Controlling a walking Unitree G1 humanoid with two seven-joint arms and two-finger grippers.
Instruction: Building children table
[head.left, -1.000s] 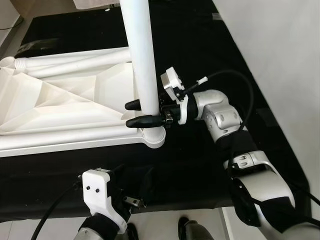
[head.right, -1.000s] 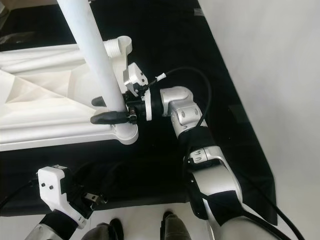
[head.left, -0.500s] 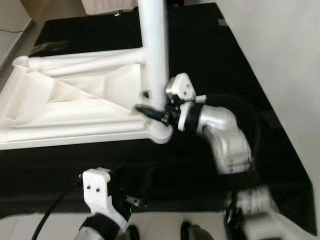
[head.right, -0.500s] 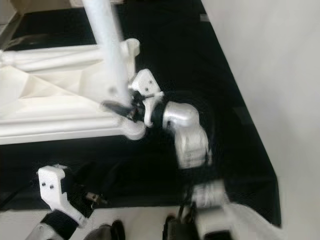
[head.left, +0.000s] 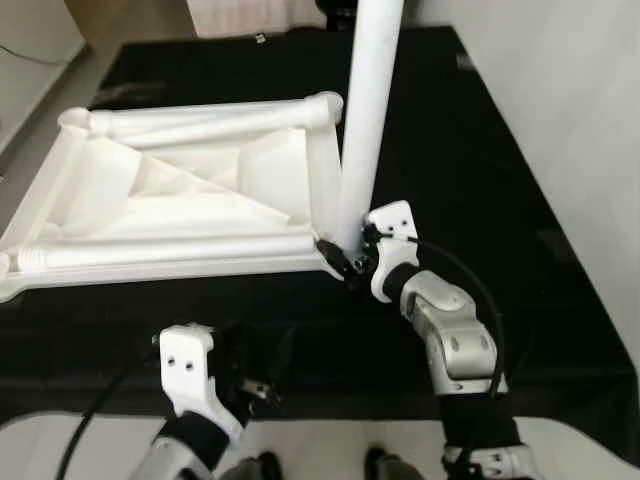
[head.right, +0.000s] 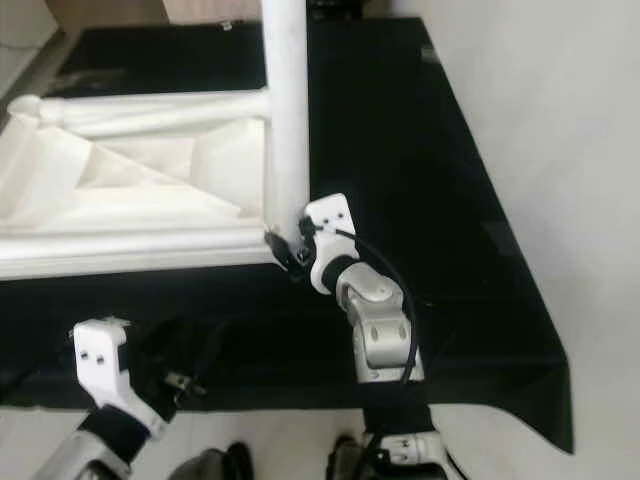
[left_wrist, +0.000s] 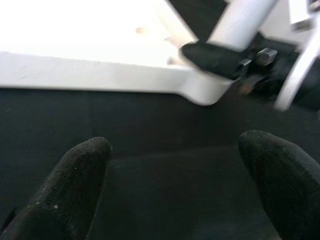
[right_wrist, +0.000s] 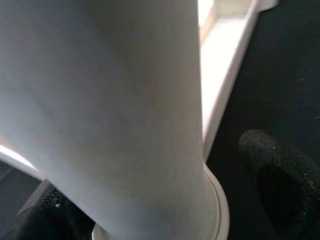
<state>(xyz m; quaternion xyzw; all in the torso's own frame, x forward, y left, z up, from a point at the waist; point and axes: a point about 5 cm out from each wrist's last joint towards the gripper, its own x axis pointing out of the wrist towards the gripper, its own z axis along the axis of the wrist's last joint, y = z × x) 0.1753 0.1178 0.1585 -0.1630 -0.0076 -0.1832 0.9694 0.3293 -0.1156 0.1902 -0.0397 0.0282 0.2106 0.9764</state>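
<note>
One white table leg (head.left: 365, 120) is standing upright in the near right corner socket of the upturned white tabletop (head.left: 180, 205), which is lying on the black mat (head.left: 480, 180). I am reaching my right gripper (head.left: 338, 258) in at the leg's base, its two black fingers (right_wrist: 280, 185) sitting on either side of the tube; whether they are pressing on it or only bracketing it, I cannot tell. Three more legs are lying along the tabletop's near and far edges. I am holding my left gripper (left_wrist: 170, 180) low over the mat just before the tabletop's near edge, fingers spread apart and grasping nothing.
</note>
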